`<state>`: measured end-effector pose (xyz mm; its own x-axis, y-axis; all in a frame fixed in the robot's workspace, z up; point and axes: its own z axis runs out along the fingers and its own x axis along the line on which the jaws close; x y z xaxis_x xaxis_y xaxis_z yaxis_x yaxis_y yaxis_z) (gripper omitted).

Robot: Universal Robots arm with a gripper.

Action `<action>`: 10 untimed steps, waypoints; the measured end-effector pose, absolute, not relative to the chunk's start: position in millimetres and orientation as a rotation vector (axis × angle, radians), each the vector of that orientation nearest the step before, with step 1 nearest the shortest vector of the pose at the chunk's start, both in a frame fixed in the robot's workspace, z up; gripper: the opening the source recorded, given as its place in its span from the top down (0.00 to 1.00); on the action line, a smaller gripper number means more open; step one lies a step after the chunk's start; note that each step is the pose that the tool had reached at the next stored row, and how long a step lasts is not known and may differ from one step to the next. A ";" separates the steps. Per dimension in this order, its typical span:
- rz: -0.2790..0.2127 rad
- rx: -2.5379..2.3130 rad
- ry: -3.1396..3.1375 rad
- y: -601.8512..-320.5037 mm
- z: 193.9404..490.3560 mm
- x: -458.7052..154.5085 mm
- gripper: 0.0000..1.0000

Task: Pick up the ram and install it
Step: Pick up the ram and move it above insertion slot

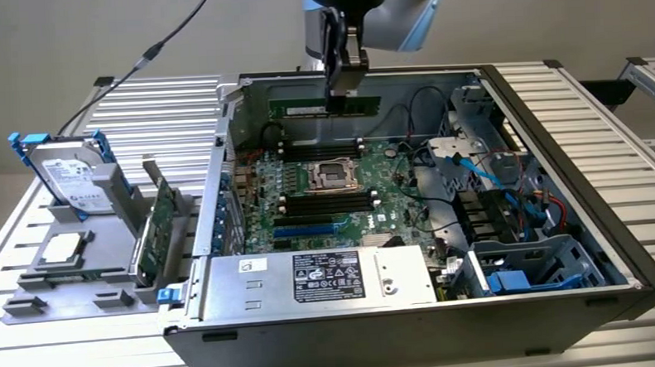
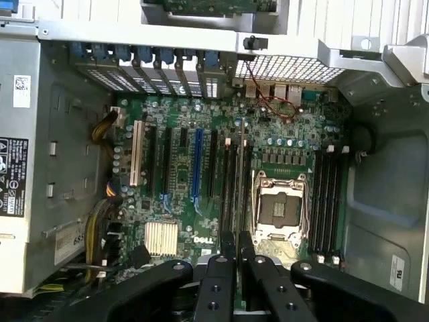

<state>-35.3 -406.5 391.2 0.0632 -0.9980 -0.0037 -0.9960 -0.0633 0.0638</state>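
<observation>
The ram point(image 1: 302, 108), a narrow green stick, hangs level and on edge over the far side of the open computer case point(image 1: 572, 214), and my gripper point(image 1: 342, 90) is shut on it from above. Under it lies the green motherboard point(image 1: 401, 209) with its CPU socket point(image 1: 333, 173) and long black memory slots point(image 1: 320, 146) on both sides of the socket. In the wrist view my two black fingertips point(image 2: 228, 251) stand close together above the slots point(image 2: 234, 181) beside the socket point(image 2: 278, 208). The ram itself cannot be made out between them there.
A silver power supply point(image 1: 321, 277) fills the case's near side. Blue cables point(image 1: 493, 176) and drive cages take up the exterior view's right. Outside the case, on the exterior view's left, a grey fixture point(image 1: 44, 287) holds a hard drive point(image 1: 73, 178), a wide green expansion card point(image 1: 158, 232) and a CPU point(image 1: 65, 247).
</observation>
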 end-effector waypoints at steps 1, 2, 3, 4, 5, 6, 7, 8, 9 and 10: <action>-0.072 2.258 -2.119 -403.0 390.2 -34.8 0.86; -0.072 2.258 -2.119 -399.5 389.2 -34.3 0.86; -0.072 2.258 -2.119 -396.0 388.3 -33.7 0.86; -0.072 2.258 -2.119 -392.7 387.4 -33.0 0.86; -0.071 2.258 -2.120 -389.3 386.7 -32.2 0.86; -0.071 2.258 -2.120 -386.2 386.1 -31.1 0.86; -0.070 2.259 -2.120 -383.4 385.4 -29.9 0.86; -0.069 2.260 -2.120 -380.7 384.8 -28.3 0.86; -0.067 2.260 -2.121 -378.4 384.1 -26.4 0.86; -0.065 2.261 -2.122 -376.4 383.5 -24.5 0.86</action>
<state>-24.5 -376.4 383.5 0.0633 -0.9980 -0.0033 -0.9963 -0.0633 0.0576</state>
